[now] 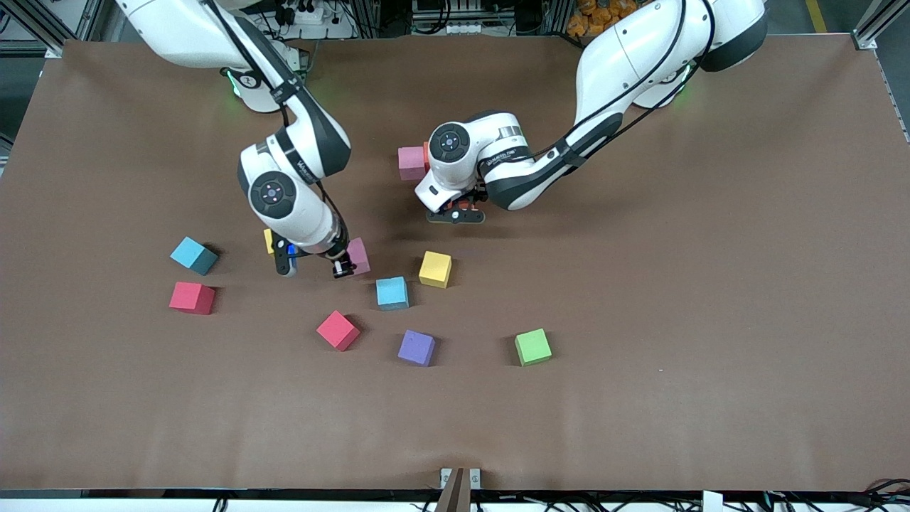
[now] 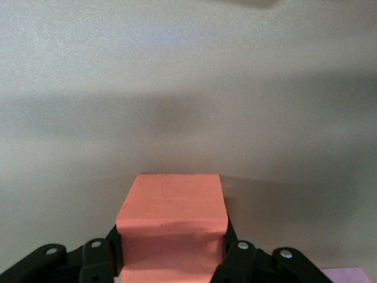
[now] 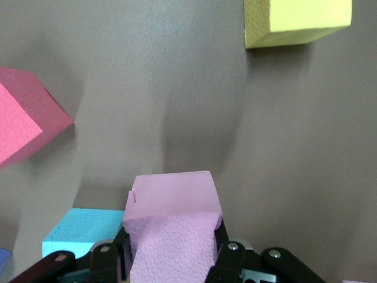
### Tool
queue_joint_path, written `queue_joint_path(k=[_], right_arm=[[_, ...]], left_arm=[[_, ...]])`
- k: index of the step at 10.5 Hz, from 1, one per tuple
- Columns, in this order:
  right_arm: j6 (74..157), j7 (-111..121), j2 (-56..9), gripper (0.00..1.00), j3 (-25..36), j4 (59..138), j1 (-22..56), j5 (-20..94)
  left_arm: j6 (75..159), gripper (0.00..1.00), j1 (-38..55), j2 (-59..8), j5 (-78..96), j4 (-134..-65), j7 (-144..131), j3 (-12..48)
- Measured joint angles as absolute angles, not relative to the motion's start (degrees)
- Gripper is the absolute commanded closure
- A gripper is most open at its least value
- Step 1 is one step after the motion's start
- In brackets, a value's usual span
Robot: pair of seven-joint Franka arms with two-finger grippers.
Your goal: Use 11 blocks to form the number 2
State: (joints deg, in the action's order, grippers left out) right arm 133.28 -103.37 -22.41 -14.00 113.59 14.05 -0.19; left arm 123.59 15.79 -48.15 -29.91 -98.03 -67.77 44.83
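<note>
The right hand (image 1: 340,264) is clenched on a pink block (image 3: 172,227), low over the brown tabletop (image 1: 640,299) about midway between the edge by the robots' bases and the edge nearest the front camera. Part of a yellow block (image 1: 268,240) shows from under this arm.

The left hand (image 1: 457,213) grasps an orange block (image 2: 171,227); in the left wrist view the block sits squeezed between the black fingers (image 2: 97,259). This hand is over the middle of the tabletop, next to another pink block (image 1: 411,163) that rests flat, toward the edge by the bases, with a sliver of orange at its side.

The other blocks lie loose and apart. A second yellow block (image 1: 435,269) and a light blue block (image 1: 392,293) sit near each other at the middle. Closer to the front camera's edge are a red block (image 1: 338,330), a purple block (image 1: 416,348) and a green block (image 1: 533,347). Toward the right arm's end lie another light blue block (image 1: 193,255) and another red block (image 1: 191,298).

No figure 2 shape is laid out on the tabletop.
</note>
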Motion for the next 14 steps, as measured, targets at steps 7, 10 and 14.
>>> queue_joint_path(k=[7, 10, 14], right_arm=[[133.1, -102.9, -22.1, 1.00, -14.3, 114.2, 14.0, -0.2], [133.1, -102.9, -21.1, 1.00, -15.0, 115.2, 14.0, -0.2], [134.3, -102.8, -20.8, 1.00, -15.1, 116.0, 13.9, 3.8]], left_arm=[[123.7, 0.41, 15.7, -48.2, -29.9, -98.2, -69.6, 44.9], [123.7, 0.27, 15.7, -48.2, -29.9, -98.2, -70.0, 44.9], [123.8, 0.00, 15.7, -48.2, -29.9, -99.2, -70.2, 44.9]])
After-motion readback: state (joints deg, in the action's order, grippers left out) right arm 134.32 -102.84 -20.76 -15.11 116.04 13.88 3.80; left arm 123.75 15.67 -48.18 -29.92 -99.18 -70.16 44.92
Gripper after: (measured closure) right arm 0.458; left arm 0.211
